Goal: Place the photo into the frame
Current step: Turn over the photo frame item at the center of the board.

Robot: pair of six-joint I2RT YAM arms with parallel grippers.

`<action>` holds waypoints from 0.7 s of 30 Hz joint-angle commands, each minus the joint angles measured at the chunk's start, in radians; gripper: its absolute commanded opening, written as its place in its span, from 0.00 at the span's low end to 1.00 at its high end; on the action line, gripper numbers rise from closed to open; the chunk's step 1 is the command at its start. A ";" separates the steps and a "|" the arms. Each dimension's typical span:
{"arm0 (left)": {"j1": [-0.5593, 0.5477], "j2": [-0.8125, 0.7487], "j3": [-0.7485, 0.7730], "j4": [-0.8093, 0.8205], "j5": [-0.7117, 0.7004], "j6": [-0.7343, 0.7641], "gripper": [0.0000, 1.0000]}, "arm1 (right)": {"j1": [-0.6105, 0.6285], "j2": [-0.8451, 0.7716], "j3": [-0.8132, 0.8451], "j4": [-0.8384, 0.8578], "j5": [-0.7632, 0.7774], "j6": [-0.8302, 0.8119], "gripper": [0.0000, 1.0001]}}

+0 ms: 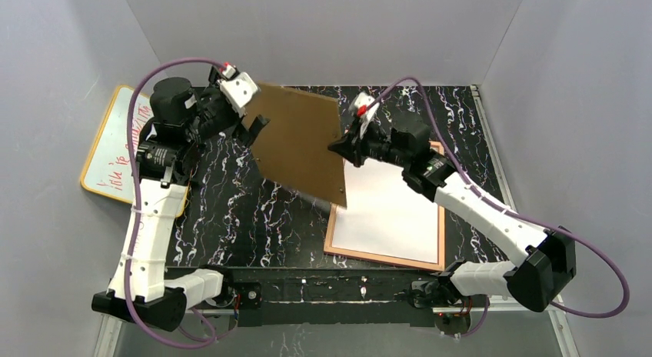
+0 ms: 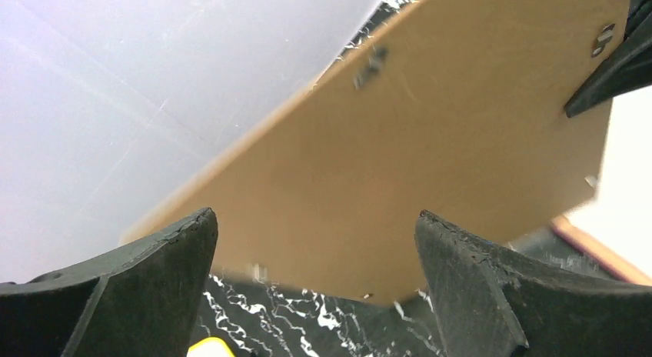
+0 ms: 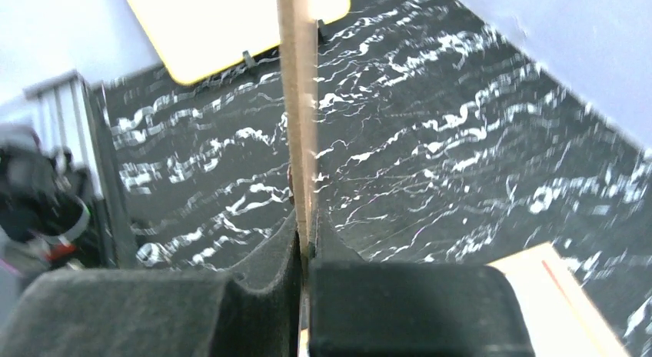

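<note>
**Backing board point(image 1: 300, 141) aloft**

Clamps the right claw point(image 1: 338, 148) on its right edge — spreads the left claw point(image 1: 254, 130) apart just beside its left edge. Shows the photo point(image 1: 388, 211), white back up, inside the frame point(image 1: 380, 259), near right on the table point(image 1: 246, 218).

Wears white shells point(image 1: 150, 226) over black joints point(image 1: 547, 276) on both arms. Trails a purple cable point(image 1: 181, 62) along each, tagged red near the wrist. Ends in matte black wedge fingers point(image 2: 477, 295), edges chipped.
</note>
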 commanded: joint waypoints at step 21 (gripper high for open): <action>-0.097 0.449 -0.201 0.135 0.035 -0.474 0.82 | -0.286 -0.515 0.185 -0.569 0.753 1.000 0.01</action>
